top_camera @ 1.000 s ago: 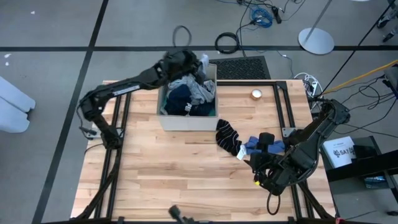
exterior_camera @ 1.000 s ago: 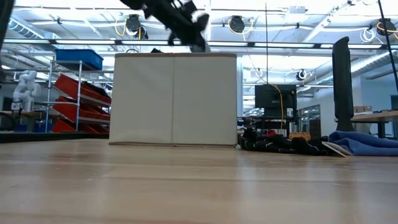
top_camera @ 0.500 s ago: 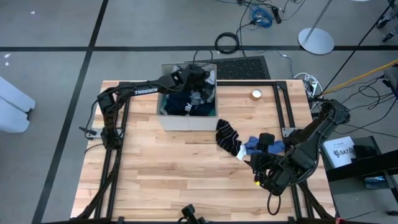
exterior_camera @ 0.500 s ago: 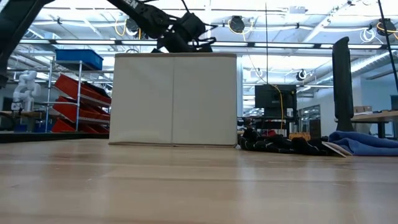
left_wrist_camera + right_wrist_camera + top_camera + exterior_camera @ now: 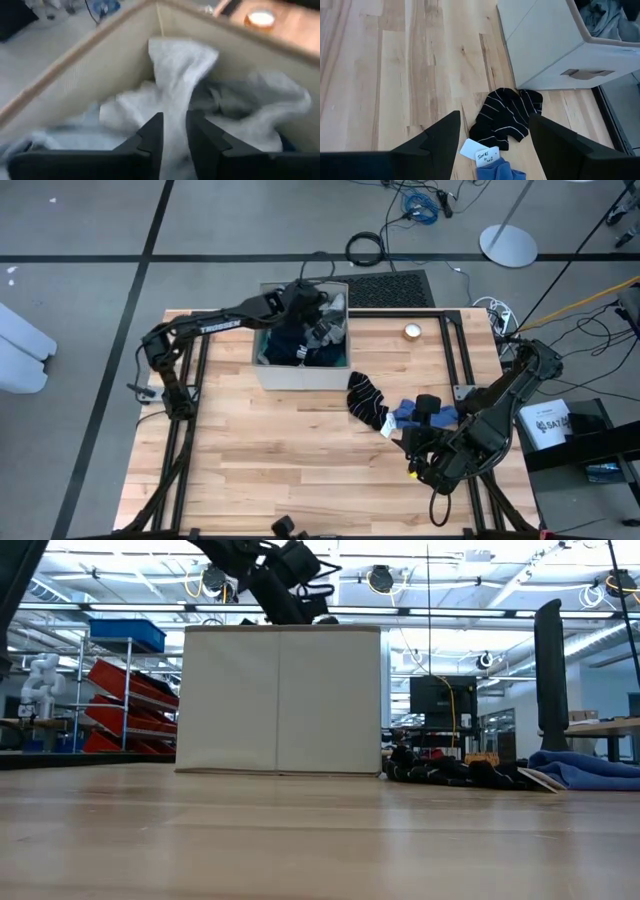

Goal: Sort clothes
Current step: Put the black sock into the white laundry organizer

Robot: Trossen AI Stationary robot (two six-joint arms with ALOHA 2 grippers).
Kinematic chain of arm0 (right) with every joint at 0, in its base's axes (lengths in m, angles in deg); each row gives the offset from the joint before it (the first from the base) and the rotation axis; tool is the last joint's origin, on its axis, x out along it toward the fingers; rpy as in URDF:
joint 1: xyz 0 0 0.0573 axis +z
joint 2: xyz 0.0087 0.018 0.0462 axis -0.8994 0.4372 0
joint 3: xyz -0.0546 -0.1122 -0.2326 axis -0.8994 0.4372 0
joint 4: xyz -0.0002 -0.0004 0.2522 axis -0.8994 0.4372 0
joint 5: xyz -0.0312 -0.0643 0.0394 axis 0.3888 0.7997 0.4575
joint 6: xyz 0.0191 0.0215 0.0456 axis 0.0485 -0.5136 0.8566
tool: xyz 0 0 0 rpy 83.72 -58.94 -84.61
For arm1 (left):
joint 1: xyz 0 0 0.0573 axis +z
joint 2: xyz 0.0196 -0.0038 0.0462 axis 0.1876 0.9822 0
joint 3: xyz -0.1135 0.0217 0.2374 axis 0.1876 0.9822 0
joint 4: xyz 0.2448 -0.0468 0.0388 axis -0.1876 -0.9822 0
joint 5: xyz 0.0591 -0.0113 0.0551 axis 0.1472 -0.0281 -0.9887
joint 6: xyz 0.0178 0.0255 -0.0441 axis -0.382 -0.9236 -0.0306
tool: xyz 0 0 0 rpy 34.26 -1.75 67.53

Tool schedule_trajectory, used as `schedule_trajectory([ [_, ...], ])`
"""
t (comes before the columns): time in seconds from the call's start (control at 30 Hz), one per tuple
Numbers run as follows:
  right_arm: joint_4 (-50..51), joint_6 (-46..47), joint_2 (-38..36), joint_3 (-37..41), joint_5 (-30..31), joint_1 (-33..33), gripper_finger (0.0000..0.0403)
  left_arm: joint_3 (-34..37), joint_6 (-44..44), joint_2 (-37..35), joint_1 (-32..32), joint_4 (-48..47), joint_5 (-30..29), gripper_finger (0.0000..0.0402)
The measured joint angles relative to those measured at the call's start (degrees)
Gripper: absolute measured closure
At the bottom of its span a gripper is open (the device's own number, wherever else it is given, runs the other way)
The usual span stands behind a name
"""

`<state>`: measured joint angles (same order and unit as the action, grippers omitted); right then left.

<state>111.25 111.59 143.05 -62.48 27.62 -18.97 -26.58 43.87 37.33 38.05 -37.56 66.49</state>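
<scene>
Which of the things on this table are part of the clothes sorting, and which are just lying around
Part of the job:
- grey garment in the beige box, under the left gripper
- navy clothes in the box
- striped black socks on the table
- blue pieces beside the socks

Just lying about:
- small round item near the far edge
- white label card by the socks

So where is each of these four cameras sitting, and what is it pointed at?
High view: overhead, looking straight down on the table, both arms, the beige box.
Low view: at tabletop height, facing the box's side; the left arm reaches over its top.
Left wrist view: over the box, looking down at a grey garment between the left hand fingers.
Right wrist view: right hand open above the striped socks.
All four share the box.
</scene>
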Motion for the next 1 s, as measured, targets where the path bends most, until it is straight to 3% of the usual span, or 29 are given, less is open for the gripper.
schedule_trajectory([
  [0.33, 0.2, -0.4, 0.0, 0.0, -0.1, 0.0, 0.0179, -0.8, 9.0, -7.7, 0.0, -4.2, 0.9, 0.0223],
  [0.53, 0.4, -0.6, 0.0, 0.0, -0.1, 0.0, 0.0179, -2.3, 9.0, -15.1, -1.0, -4.4, 1.9, 0.0219],
  [0.67, 0.4, -0.4, 0.0, 0.0, -0.2, 0.0, 0.0179, -2.4, 9.0, -19.9, -3.4, -6.4, 7.1, 0.0218],
  [0.9, 0.2, 0.6, 0.1, 0.0, -1.6, 0.0, 0.0179, -0.2, 9.1, -25.1, -13.3, -12.7, 8.2, 0.0219],
  [1.0, 0.0, 1.6, 0.5, 0.0, -3.2, -0.3, 0.0179, 3.0, 10.0, -26.9, -18.5, -12.1, 5.7, 0.0219],
])
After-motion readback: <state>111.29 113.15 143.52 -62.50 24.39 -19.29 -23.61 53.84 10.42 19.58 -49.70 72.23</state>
